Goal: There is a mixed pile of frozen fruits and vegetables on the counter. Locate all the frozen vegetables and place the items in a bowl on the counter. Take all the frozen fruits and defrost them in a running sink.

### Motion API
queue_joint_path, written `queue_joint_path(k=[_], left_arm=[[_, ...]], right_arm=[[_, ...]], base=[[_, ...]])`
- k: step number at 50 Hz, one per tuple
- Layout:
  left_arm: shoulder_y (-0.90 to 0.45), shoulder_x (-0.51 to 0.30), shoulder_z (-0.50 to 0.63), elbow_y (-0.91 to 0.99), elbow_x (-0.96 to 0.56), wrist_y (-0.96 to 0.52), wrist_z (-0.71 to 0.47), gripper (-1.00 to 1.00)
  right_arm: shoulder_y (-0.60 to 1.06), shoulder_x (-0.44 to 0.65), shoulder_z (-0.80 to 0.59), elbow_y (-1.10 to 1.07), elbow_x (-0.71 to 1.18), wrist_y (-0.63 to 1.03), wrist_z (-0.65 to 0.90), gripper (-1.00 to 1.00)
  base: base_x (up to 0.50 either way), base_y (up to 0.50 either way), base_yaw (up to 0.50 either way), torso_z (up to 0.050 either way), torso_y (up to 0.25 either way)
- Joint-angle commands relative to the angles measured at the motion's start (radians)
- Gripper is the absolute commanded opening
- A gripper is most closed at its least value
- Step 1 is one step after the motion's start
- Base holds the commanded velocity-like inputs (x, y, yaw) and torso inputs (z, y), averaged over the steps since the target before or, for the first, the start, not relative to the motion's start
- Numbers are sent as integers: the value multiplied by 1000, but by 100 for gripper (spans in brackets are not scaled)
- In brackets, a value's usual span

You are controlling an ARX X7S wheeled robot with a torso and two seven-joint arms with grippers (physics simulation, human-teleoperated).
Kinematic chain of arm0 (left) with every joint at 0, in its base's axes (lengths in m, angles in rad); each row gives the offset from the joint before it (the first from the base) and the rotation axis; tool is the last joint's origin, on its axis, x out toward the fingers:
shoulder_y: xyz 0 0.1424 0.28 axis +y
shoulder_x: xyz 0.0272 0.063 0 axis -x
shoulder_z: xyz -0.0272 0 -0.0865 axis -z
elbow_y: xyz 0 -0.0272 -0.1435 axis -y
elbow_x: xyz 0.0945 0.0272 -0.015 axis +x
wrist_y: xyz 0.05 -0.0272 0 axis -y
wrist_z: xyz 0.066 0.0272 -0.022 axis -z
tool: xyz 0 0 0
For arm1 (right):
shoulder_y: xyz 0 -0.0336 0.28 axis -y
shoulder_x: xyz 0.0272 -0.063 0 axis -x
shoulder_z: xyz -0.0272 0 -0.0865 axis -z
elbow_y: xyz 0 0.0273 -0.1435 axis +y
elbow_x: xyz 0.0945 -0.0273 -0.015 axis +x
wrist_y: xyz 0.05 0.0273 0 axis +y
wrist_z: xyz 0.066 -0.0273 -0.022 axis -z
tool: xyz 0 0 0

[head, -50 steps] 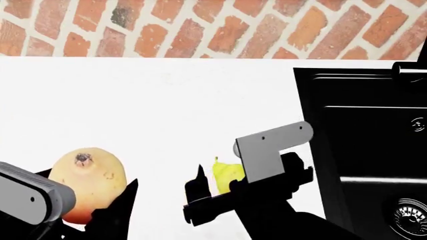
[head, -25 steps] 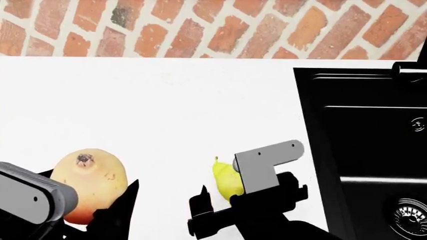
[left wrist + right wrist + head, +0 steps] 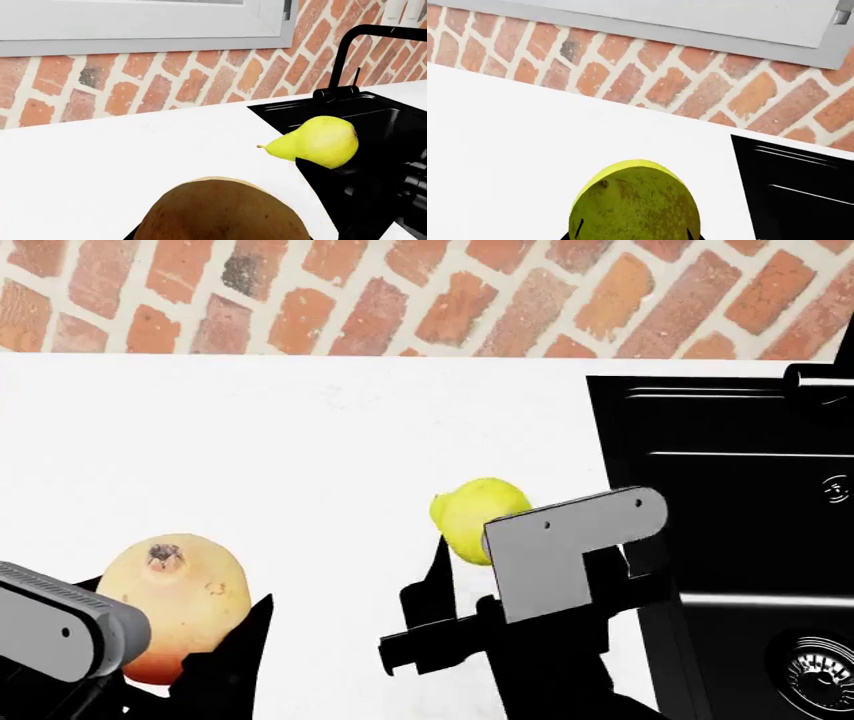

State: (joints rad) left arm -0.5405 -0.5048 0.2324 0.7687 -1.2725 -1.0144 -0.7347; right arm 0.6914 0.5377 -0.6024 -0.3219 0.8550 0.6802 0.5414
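My right gripper (image 3: 470,552) is shut on the small bright yellow pointed fruit (image 3: 475,514) and holds it above the white counter (image 3: 294,440), just left of the black sink (image 3: 747,540). The same fruit fills the lower middle of the right wrist view (image 3: 635,200) and shows in the left wrist view (image 3: 320,142). My left gripper (image 3: 174,640) is shut on the round tan-yellow fruit (image 3: 176,592) with a reddish blush, low at the counter's near left. That fruit also shows in the left wrist view (image 3: 223,210). The eggplant, the orange piece and the bowl are out of view.
The sink's round metal drain (image 3: 819,670) shows at the near right. The tall black faucet (image 3: 347,55) stands at the sink's back edge. A red brick wall (image 3: 400,295) runs behind the counter.
My right gripper dropped around the yellow fruit, shut on it, then rose with it, up and slightly right toward the sink. The left gripper and its tan fruit stayed still.
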Motion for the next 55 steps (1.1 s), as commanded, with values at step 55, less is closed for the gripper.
queue_joint_path(k=[55], left_arm=[[16,-5,9,-35,63,80,9,-100]], right_arm=[[-105,165,141,-282,60,53,251,-100]], base=[[-74,-337,0,0,0]])
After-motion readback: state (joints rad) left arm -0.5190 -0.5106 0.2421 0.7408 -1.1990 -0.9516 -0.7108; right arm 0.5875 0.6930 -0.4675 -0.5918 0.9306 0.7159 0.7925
